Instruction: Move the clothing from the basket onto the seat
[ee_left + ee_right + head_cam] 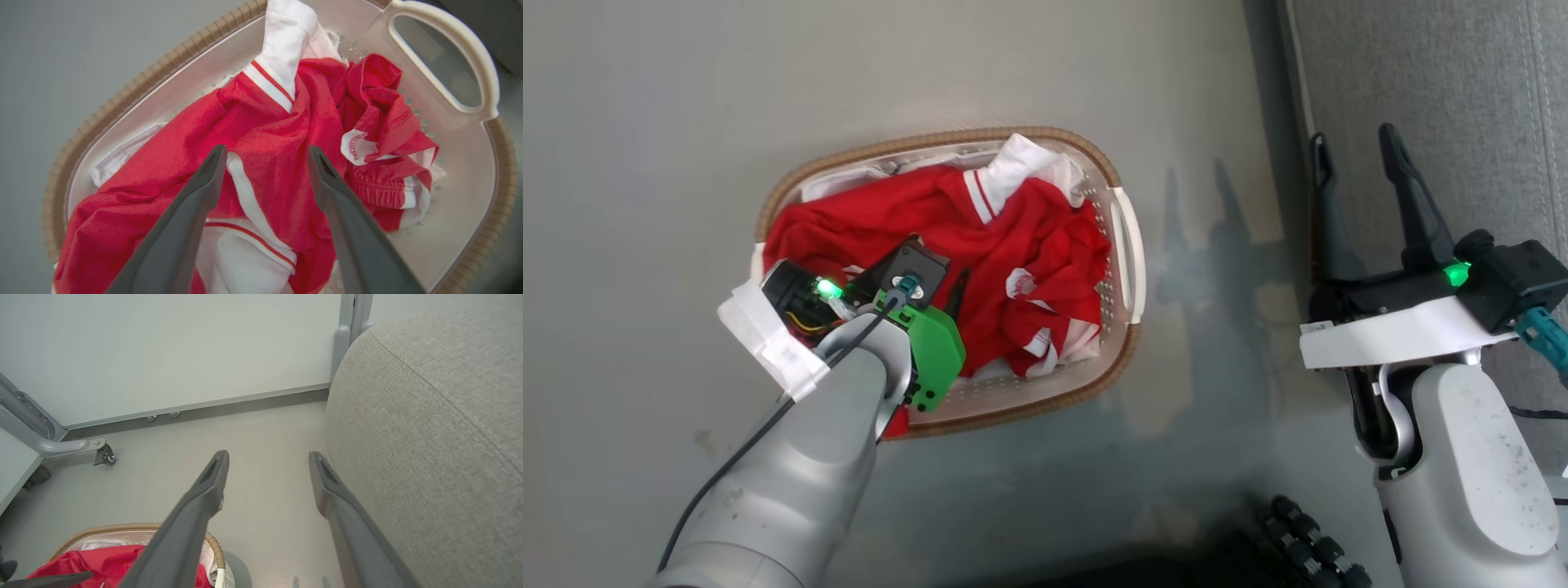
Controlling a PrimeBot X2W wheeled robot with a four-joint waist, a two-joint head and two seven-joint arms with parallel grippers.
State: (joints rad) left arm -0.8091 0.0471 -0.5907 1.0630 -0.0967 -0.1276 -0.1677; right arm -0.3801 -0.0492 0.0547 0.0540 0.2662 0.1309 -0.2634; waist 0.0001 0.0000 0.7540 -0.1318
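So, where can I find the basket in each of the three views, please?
Head view: the basket lies on the floor, a little left of centre.
Left wrist view: it takes up most of the picture; its brown rim runs up the left side.
Right wrist view: a part of it sits in the bottom left corner.
Shared landmark: the red clothing inside it.

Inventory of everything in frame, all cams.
clothing: pile, count unclear, red with white trim, in the basket
basket: 1, white with brown rim, on the floor
seat: 1, grey fabric, right of the basket
floor: 1, pale grey, under the basket
wall panel: 1, white, beyond the floor
caster leg: 1, grey metal, by the wall panel
left gripper: 1, dark fingers, open over the clothing
right gripper: 1, dark fingers, open, beside the seat
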